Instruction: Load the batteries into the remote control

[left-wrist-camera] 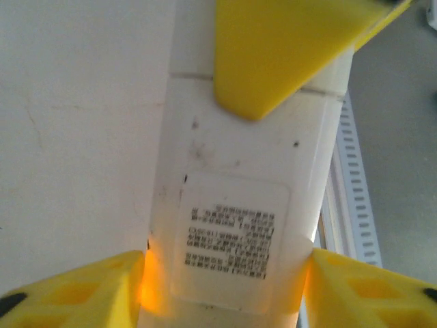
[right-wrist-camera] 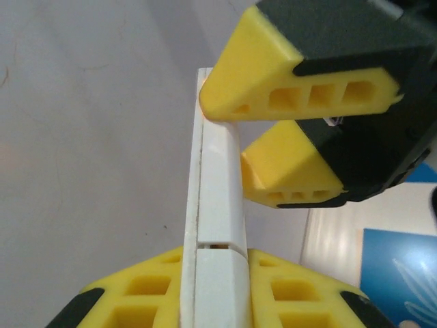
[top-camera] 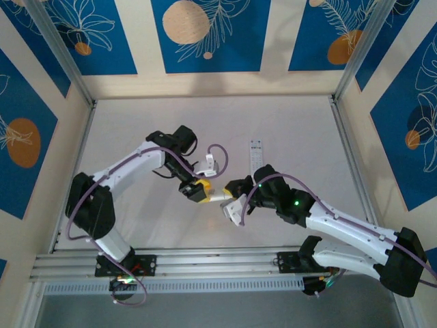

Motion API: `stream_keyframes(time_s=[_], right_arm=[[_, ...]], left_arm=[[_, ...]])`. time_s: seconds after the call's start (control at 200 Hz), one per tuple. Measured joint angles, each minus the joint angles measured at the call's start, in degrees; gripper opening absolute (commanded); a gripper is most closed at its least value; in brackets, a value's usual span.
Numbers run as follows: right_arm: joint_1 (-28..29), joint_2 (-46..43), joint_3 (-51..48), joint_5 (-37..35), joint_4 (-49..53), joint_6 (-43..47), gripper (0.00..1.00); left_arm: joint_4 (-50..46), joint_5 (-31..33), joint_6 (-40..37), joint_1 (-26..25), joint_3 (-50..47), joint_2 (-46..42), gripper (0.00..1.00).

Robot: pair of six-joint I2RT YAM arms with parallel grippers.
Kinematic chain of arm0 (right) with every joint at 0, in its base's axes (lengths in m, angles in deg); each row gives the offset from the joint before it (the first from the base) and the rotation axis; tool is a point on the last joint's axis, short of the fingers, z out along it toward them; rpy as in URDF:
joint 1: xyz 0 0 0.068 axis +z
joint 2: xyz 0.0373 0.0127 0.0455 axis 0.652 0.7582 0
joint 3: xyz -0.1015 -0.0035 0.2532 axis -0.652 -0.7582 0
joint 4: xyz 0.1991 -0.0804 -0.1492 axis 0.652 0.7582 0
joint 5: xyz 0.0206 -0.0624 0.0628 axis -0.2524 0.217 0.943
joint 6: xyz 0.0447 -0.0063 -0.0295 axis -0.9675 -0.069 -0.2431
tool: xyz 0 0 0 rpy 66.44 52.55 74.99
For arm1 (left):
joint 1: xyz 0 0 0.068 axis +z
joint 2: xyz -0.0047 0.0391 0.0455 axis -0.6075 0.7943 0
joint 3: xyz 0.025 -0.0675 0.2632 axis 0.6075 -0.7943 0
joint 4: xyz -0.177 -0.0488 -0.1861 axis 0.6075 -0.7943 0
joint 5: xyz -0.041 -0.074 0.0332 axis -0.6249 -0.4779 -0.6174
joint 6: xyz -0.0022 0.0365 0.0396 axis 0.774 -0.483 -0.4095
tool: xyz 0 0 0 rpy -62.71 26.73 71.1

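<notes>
While remote (top-camera: pixel 217 196) hangs between both sets of fingers, apparently clear of counter (top-camera: pixel 293 123), treat step as presenting back for cover removal.
- Right fingers (right-wrist-camera: pixel 136 301): pinching remote across broad faces.
- Left fingers (left-wrist-camera: pixel 75 294): flanking its long edges, label (left-wrist-camera: pixel 232 236) between them. Pressing or slack: cannot tell.
- Next move: you need one firm hold while other fingers work cover. Seam crosses back at right fingers.
- Label text blurred.
- Remote's end cut off below right fingers.
- Second remote (top-camera: pixel 256 156) lies beyond right fingers.
</notes>
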Motion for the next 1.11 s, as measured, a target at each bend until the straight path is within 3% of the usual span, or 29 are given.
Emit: stream_keyframes(time_s=[0.045, 0.2, 0.305, 0.535, 0.725, 0.845, 1.105], right_arm=[[0.3, 0.1, 0.0, 0.0, -0.7, -3.3, 0.0], [-0.2, 1.6, 0.7, -0.3, -3.6, -15.6, 0.0], [-2.7, 6.1, 2.9, -1.6, -4.9, -28.1, 0.0], [-13.5, 22.6, 14.8, -4.5, -3.4, -75.7, 0.01], [-14.7, 34.4, 15.5, -5.5, -6.5, -104.8, 0.03], [-14.6, 40.7, 15.6, -6.0, -8.5, -115.0, 0.04], [-14.5, 44.1, 16.2, -9.2, -15.3, -128.8, 0.1]], left_arm=[[4.3, -0.7, 1.4, -0.2, -1.3, -2.4, 1.0], [21.7, 0.2, 11.1, 0.5, -9.8, -15.2, 1.0], [33.1, 6.3, 19.8, 2.4, -15.7, -25.3, 1.0], [43.4, 26.3, 38.4, 10.0, -17.4, -37.4, 1.0], [46.5, 30.1, 48.9, 11.5, -22.0, -38.6, 1.0], [47.6, 30.0, 53.4, 11.5, -26.0, -38.2, 1.0], [51.3, 29.0, 57.7, 11.5, -29.6, -37.9, 1.0]])
